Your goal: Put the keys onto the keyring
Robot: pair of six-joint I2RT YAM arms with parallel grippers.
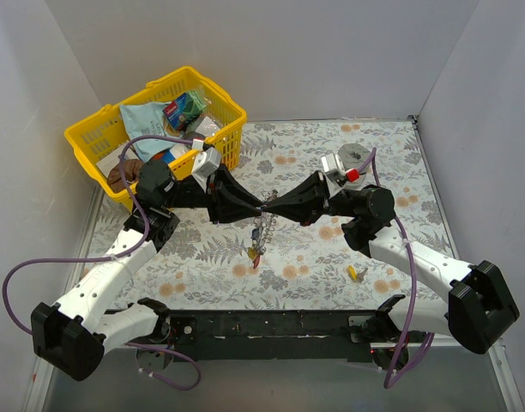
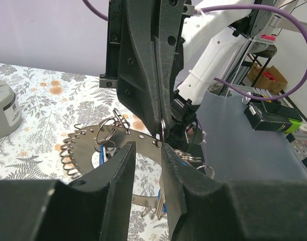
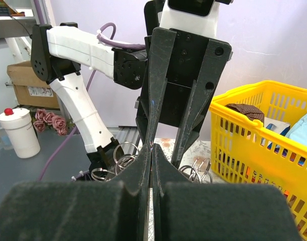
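Observation:
The keyring (image 1: 257, 230) hangs above the table's middle, under the spot where both grippers meet. In the left wrist view it (image 2: 88, 143) is a silver disc with a jagged rim, with small split rings along its edge. Keys (image 1: 255, 251) hang from it, among them a blue-headed one (image 2: 100, 153) and some lower down (image 2: 162, 201). My right gripper (image 1: 272, 206) (image 3: 152, 149) is shut on the keyring's rim, at a small split ring (image 2: 163, 131). My left gripper (image 1: 260, 207) (image 2: 148, 145) is open, its tips at the same rim. A yellow-headed key (image 1: 353, 273) lies on the table at the right.
A yellow basket (image 1: 91, 137) full of items stands at the back left and also shows in the right wrist view (image 3: 254, 130). A grey cylindrical roll (image 1: 357, 154) (image 2: 3, 108) stands at the back right. White walls close in the table on three sides.

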